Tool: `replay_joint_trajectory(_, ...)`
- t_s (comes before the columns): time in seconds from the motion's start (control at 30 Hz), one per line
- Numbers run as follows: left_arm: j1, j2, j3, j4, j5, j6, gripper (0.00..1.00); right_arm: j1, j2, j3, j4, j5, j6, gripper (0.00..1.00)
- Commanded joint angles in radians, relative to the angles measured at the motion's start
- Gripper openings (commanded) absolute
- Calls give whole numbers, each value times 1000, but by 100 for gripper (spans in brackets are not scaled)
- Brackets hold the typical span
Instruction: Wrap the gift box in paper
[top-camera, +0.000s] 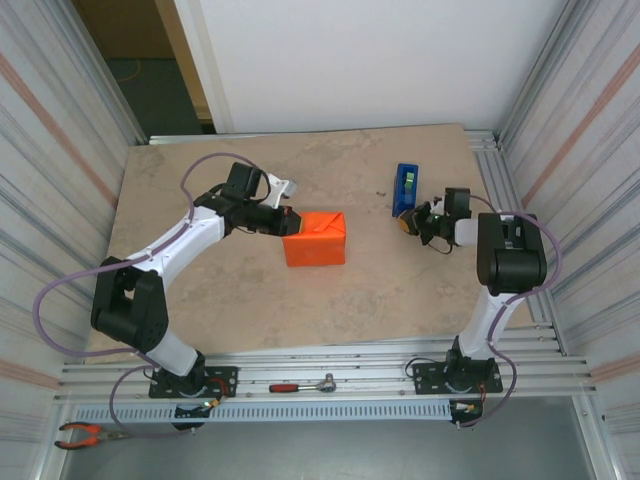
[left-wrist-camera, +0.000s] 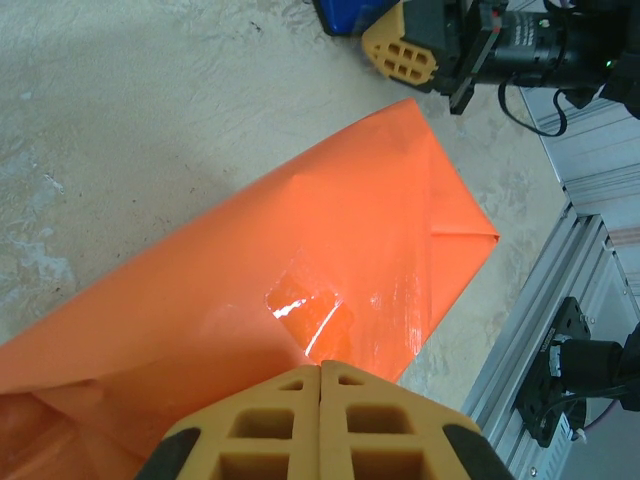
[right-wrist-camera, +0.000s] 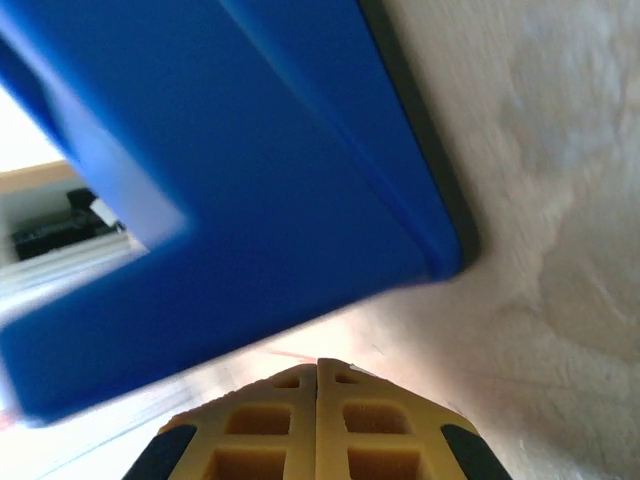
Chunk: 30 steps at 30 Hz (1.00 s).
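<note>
Starting at the near rail: pliers (top-camera: 85, 433) and a ratchet (top-camera: 300, 385) parked there, well out of play.

Moving up to mid counter (top-camera: 250, 310): paper (top-camera: 315, 238) already folded into a tidy orange parcel, lying flat, with a creased end fold on the side toward the right arm. Box presumably inside, covered all over, so no pink to go by. Shiny tape patch (left-wrist-camera: 305, 305) stuck on the top face.

Left tool (top-camera: 287, 222) with pads together and nothing pinched between, tips down at the parcel's left top edge, just beside that patch. Looks more like pressing or smoothing than gripping; can't swear to actual contact.

Farther out on the right: right tool (top-camera: 407, 222) also closed up on a strip of clear tape, nosed right up to the blue dispenser (top-camera: 405, 185), well apart from the parcel.

Reckon taping step, wrap mostly done. Next move, at a guess: carrying that strip over to the parcel and sticking it on. Calls for keeping the right tool shut on the tape and pulling gently, so as not to drag the dispenser along with nothing pinning it down. Meanwhile, best to hold the left tool down on the fold to stop it springing open. Worth minding too: thin paper, easy to crease or tear under a hard press.
</note>
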Motion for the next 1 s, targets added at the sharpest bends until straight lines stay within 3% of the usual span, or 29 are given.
replay_joint_trajectory(0.0, -14, 7, -46, -72, -20, 17, 1, 14, -32, -11, -47, -1, 6, 0)
replay_joint_trajectory(0.2, -14, 7, -48, -70, -19, 16, 1, 63, -217, 25, -176, -39, -54, 0)
replay_joint_trajectory(0.4, -13, 5, -51, -68, -20, 14, 1, 220, -376, 160, -380, -35, -116, 0)
replay_joint_trajectory(0.67, -14, 2, -54, -68, -20, 15, 1, 467, -409, 266, -434, 13, -74, 0)
replay_joint_trajectory(0.97, -14, 7, -52, -69, -17, 18, 1, 614, -335, 270, -382, 51, -27, 0)
